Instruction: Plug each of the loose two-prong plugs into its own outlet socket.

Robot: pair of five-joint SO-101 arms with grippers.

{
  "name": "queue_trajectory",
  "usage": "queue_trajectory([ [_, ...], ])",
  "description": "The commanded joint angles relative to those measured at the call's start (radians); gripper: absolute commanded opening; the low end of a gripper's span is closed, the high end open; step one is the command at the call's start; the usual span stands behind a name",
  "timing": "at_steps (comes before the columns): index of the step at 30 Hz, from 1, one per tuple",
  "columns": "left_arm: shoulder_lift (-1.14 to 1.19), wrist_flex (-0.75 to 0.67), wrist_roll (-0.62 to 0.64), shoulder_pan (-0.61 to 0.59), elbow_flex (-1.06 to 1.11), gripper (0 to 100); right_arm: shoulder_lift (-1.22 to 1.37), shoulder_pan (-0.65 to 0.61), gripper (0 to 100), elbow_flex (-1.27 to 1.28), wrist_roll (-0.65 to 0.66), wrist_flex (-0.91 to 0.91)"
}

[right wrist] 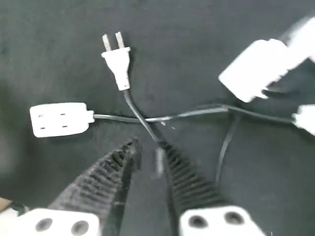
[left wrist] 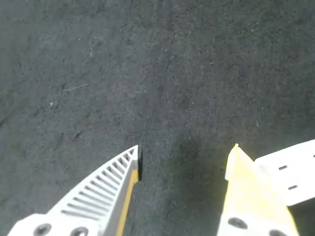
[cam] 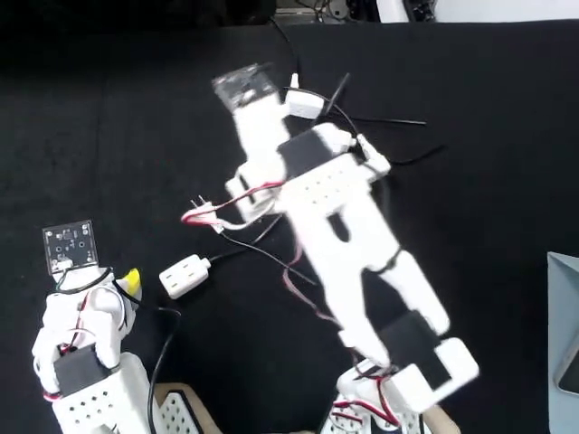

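Note:
A white two-prong plug [right wrist: 116, 61] lies flat on the black table with its prongs pointing away from my right gripper [right wrist: 150, 145]. That gripper's black fingers are nearly closed, well above the plug's dark cable [right wrist: 140, 120]. A white outlet socket [right wrist: 59, 119] lies to one side, on its own cable. From above, the plug [cam: 199, 204] sits left of the right arm [cam: 317, 181], and the socket [cam: 185, 276] lies below it. My left gripper [left wrist: 186, 147] is open over bare table, beside the socket [left wrist: 290, 172]. Its yellow fingertip [cam: 132, 282] is just left of the socket.
A white block [right wrist: 256, 69] and another white piece [right wrist: 307, 120] lie among dark cables past the right gripper. More white plug bodies [cam: 303, 104] and cables sit at the back centre. A grey container [cam: 565, 325] stands at the right edge.

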Motion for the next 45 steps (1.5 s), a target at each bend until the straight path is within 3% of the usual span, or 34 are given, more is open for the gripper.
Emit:
queue_trajectory([
  [1,-0.006,-0.005,0.003,-0.008,-0.007,28,0.038,-0.072,16.2,0.058,0.008,-0.157],
  [6,-0.006,-0.005,0.003,-0.008,-0.005,28,0.168,-0.133,16.6,0.113,0.008,-0.37],
  [13,-0.006,-0.005,0.003,-0.005,-0.004,28,0.346,-0.153,16.6,0.085,0.008,-0.519],
  [23,-0.006,-0.006,0.003,-0.007,-0.004,28,0.521,-0.15,16.5,-0.045,0.008,-0.529],
  [28,-0.006,-0.006,0.003,-0.008,-0.002,28,0.565,-0.146,0.6,-0.102,0.009,-0.523],
  [34,-0.006,-0.006,0.003,-0.008,-0.002,28,0.447,-0.104,1.1,-0.101,0.0,-0.454],
  [45,-0.006,-0.006,0.003,-0.008,-0.002,28,0.081,0.13,1.1,-0.099,-0.466,-0.247],
])
